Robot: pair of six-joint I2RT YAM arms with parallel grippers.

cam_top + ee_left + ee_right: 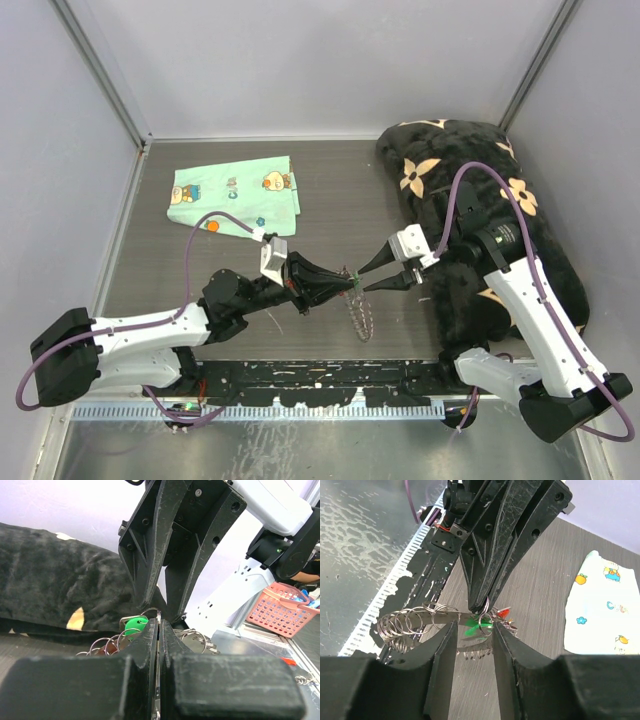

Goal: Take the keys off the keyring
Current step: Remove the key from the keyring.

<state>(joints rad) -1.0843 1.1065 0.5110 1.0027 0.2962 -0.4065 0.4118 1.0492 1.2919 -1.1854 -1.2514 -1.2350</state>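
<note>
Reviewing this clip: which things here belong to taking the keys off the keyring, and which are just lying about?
Part of the job:
- keyring, pinched by the left gripper
- keys
- right gripper, open around them

Lying about:
- green printed cloth
- black flowered blanket
- pink basket

Robotics lab cell: plain grey walls (320,60), table-bolted arms (140,335).

Silver keyring (360,316), green key (472,629), mint cartoon-print cloth (235,195).
</note>
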